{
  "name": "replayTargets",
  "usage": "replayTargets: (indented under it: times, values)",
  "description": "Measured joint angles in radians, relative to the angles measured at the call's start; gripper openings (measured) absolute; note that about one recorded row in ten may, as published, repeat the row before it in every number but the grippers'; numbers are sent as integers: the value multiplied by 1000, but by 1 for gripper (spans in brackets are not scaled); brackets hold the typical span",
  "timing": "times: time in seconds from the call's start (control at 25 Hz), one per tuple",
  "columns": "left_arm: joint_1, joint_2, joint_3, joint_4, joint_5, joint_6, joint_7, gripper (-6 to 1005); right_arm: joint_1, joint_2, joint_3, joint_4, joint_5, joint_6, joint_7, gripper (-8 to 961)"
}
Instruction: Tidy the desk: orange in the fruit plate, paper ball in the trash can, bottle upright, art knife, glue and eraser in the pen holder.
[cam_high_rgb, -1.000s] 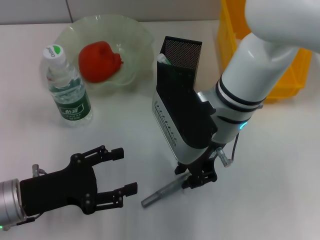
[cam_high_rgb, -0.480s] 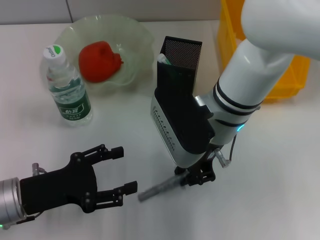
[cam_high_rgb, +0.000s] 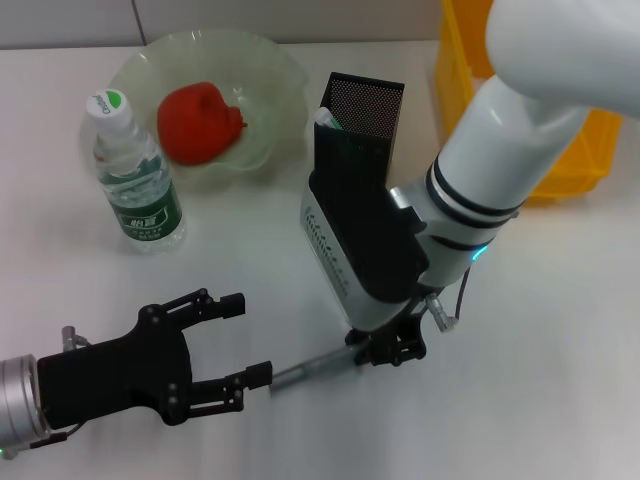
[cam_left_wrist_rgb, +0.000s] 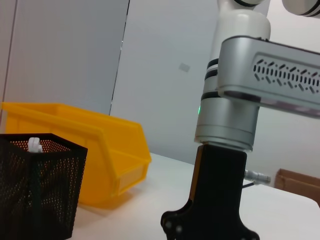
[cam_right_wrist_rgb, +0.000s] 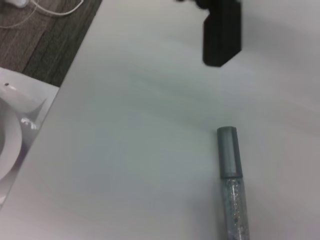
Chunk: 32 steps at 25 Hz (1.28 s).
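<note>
Fruit sits in the plate (cam_high_rgb: 268, 75), bottle (cam_high_rgb: 133, 175) upright, something white already in the pen holder (cam_high_rgb: 358, 130). My right gripper (cam_high_rgb: 388, 349) is clamped on the glue stick (cam_high_rgb: 310, 370), near the desk. Left gripper (cam_high_rgb: 215, 352) spread open, empty. Glue not yet in holder.

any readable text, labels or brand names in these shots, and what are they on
No text is clear enough to quote.
Clear plastic water bottle: green and white label with print, too blurred to read.
Its white cap: a green logo mark, not legible.
Right arm's silver casing: only a row of cut-out slots, no lettering.
</note>
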Motion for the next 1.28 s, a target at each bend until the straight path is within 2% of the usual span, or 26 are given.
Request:
replayTargets:
  times: [0.16, 0.2, 0.24, 0.36, 0.4, 0.44, 0.52, 0.56, 0.68, 0.72, 0.8, 0.84, 0.92, 1.0, 1.12, 1.28]
  values:
    - [6, 6, -4, 6, -3, 2, 0, 847, -16, -2, 77, -23, -3, -35, -2, 152]
    - [10, 6, -10, 16, -3, 7, 0, 847, -30, -6, 145, -34, -7, -58, -11, 148]
    - [10, 6, -10, 16, -3, 7, 0, 847, -30, -6, 145, -34, -7, -58, -11, 148]
    - [15, 6, -28, 28, -4, 12, 0, 847, -62, -12, 267, -37, -10, -78, -42, 149]
    - [16, 7, -43, 35, -4, 20, 0, 847, -92, -13, 359, -43, -10, -85, -67, 149]
    - [16, 7, -43, 35, -4, 20, 0, 847, -92, -13, 359, -43, -10, -85, -67, 149]
    - [14, 8, -73, 38, -4, 38, 0, 847, -157, -10, 486, -78, 10, -86, -106, 148]
    - [14, 8, -73, 38, -4, 38, 0, 847, -157, -10, 486, -78, 10, -86, -106, 147]
    - [14, 9, -87, 39, -4, 46, 0, 847, -239, -7, 587, -108, 97, -70, -170, 145]
    - [14, 9, -87, 39, -4, 46, 0, 847, -239, -7, 587, -108, 97, -70, -170, 145]
    - [4, 11, -114, 40, -2, 43, -1, 847, -300, -6, 656, -101, 241, -66, -247, 144]
    - [4, 11, -114, 40, -2, 43, -1, 847, -300, -6, 656, -101, 241, -66, -247, 143]
    - [0, 11, -111, 41, 0, 44, -1, 847, -342, -6, 680, -92, 340, -62, -293, 143]
    - [-1, 10, -110, 43, 0, 45, -2, 847, -399, -5, 694, -65, 518, -28, -326, 142]
    - [-4, 6, -110, 51, 0, 48, -10, 847, -424, -6, 692, -50, 598, -24, -337, 141]
    - [-10, 5, -108, 53, 2, 43, -13, 847, -437, -5, 695, -51, 616, -19, -376, 140]
